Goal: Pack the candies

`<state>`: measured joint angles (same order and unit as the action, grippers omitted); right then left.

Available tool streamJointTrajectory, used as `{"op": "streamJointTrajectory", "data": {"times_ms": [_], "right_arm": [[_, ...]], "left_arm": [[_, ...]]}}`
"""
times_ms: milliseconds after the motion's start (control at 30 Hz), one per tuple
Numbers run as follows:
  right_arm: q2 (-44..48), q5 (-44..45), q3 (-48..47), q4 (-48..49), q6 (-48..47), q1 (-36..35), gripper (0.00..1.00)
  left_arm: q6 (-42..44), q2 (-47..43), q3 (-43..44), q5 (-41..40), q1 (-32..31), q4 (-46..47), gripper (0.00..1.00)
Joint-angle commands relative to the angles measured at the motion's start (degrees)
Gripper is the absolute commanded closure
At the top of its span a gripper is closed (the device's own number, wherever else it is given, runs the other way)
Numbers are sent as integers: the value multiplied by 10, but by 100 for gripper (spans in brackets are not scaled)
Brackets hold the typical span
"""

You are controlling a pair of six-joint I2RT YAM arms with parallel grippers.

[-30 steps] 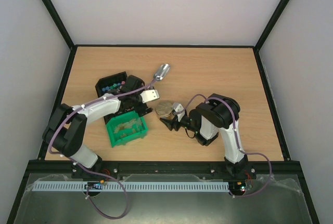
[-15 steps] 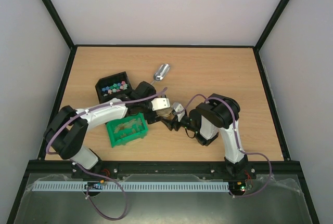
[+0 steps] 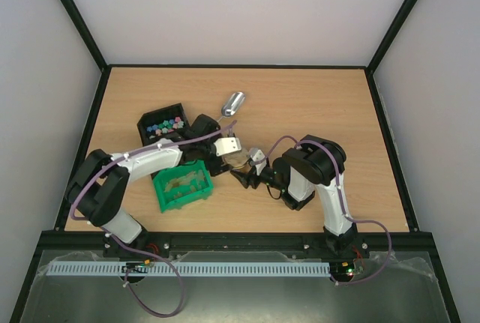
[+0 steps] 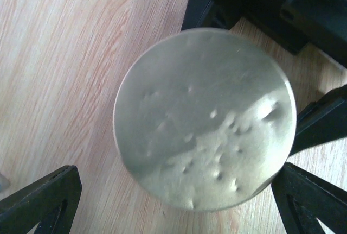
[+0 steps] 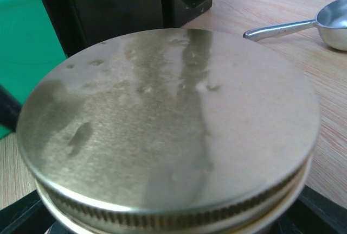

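The right gripper [image 3: 246,170] apparently clasps the jar [image 3: 238,160] steady so the spread-jawed left gripper [image 4: 173,201] can straddle its gold lid [image 4: 203,117], while the candies [image 3: 166,124] lie in the black bin [image 3: 148,118] at ten o'clock and the green bin [image 3: 161,197] at eight.

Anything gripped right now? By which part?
Right gripper holds the jar by its sides, just under the gold lid. Left gripper is open over the lid, gripping nothing.
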<state>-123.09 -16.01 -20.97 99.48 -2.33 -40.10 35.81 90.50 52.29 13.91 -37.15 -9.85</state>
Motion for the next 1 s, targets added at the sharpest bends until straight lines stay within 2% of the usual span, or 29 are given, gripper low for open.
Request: {"op": "streamJointTrajectory", "data": {"times_ms": [0,267,433,633,800,967], "right_arm": [[-42,-44,23,94,38,-10,42],[-42,-42,23,94,38,-10,43],[-43,-39,22,94,39,-11,43],[-46,-41,20,94,40,-11,43],[-44,-40,22,94,38,-11,43],[-44,-41,22,94,38,-11,43]], "left_arm": [[7,-12,-10,-9,44,2,1],[31,-22,-17,-11,72,-11,1],[24,-58,-19,21,25,-34,1],[-18,-35,7,16,-15,-7,2],[-13,-2,27,6,-40,1,7],[2,2,23,-5,-43,7,21]]}}
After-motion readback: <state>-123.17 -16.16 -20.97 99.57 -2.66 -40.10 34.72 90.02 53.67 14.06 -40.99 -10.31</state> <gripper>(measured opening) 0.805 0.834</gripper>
